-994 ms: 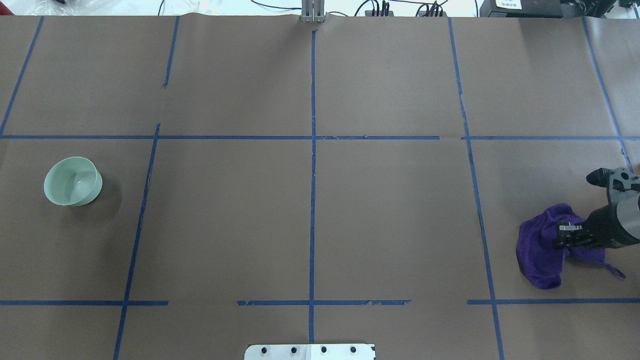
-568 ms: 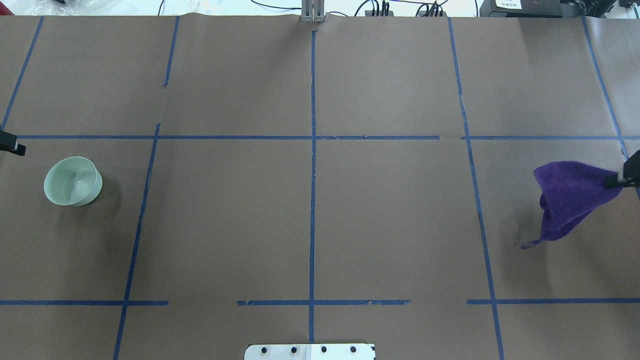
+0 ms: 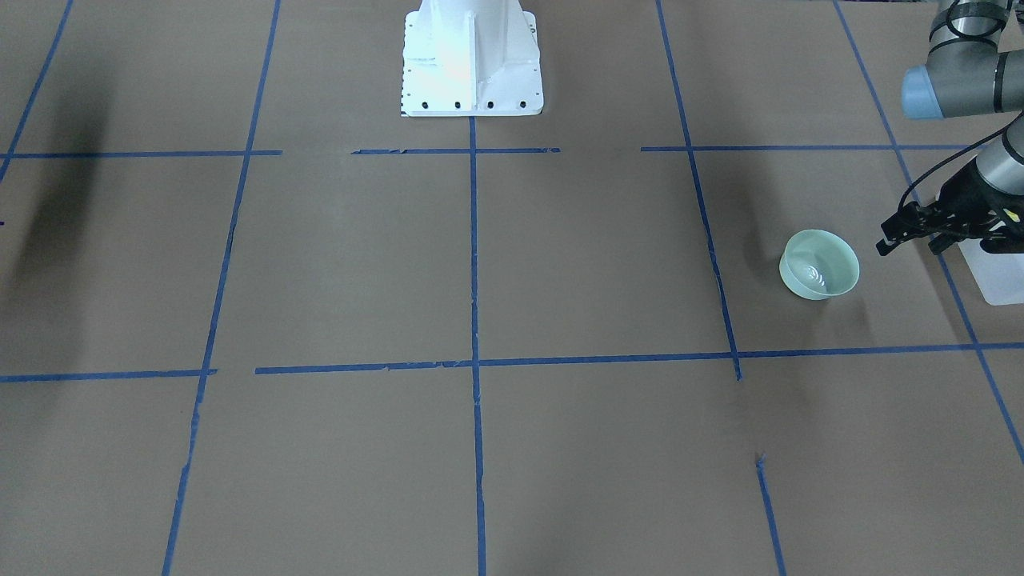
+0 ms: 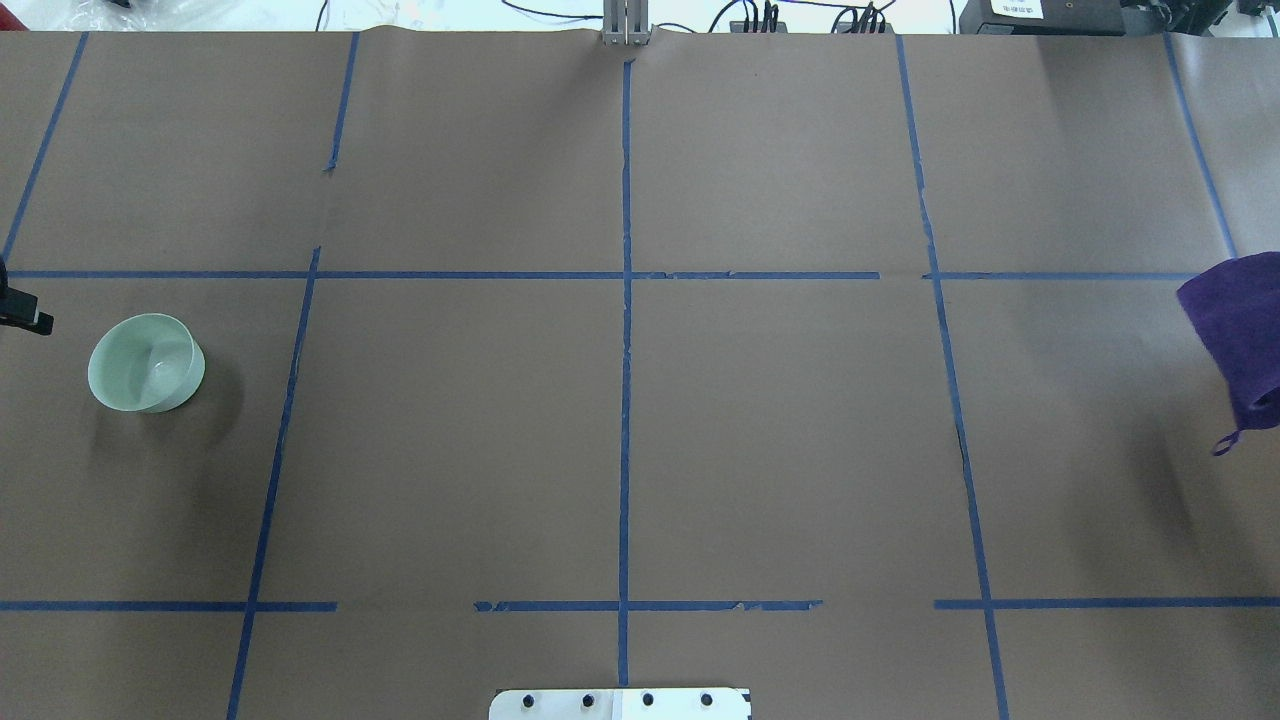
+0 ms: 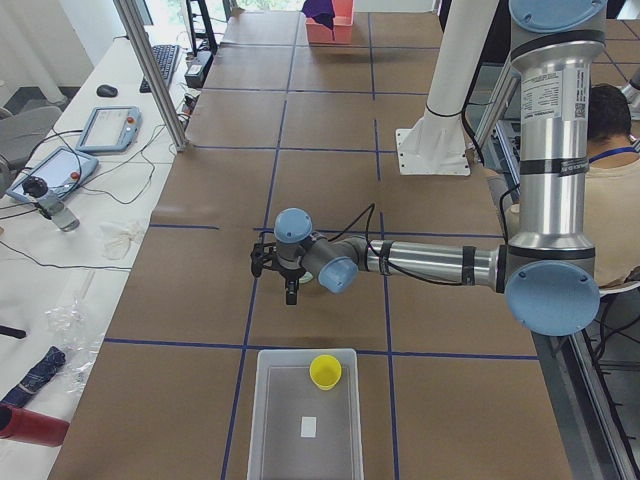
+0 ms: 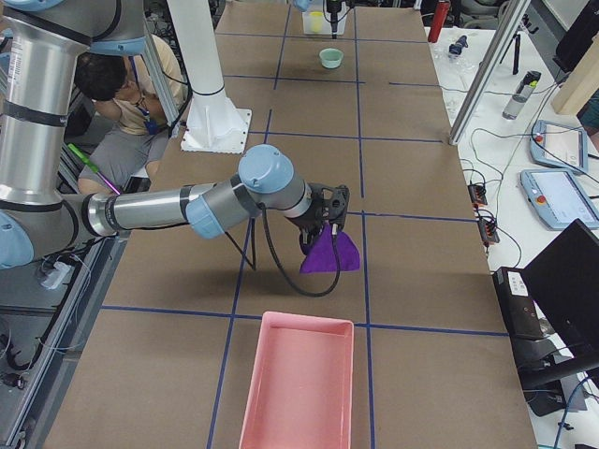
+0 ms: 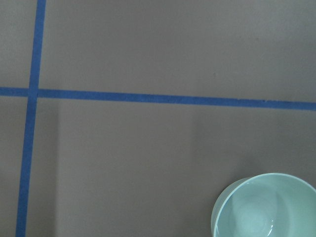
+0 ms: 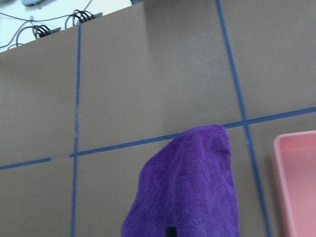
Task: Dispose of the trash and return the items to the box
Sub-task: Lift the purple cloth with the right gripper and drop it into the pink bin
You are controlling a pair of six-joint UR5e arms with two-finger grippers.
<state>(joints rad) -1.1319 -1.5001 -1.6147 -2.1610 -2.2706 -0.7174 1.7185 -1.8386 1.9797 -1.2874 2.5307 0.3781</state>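
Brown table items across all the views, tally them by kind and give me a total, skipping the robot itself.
Bowls: 1, the pale mint-green round plastic bowl
Cups: 1, the small bright-yellow tapered plastic cup
Cloths: 1, the purple cloth
Containers: 2, the translucent frosted-white rectangular plastic tub and the pink rectangular plastic tray
Total: 5

Left arm [image 5: 430, 262]: stretched low and nearly level across the table.
Left gripper [image 3: 909, 242]: black fingers pointing down, spread apart, holding nothing.
Right arm [image 6: 150, 210]: reaching out high above the table, forearm nearly level.
Right gripper [image 6: 318, 229]: pointing down, clamped on a soft purple cloth [image 6: 329, 253] that hangs from it.
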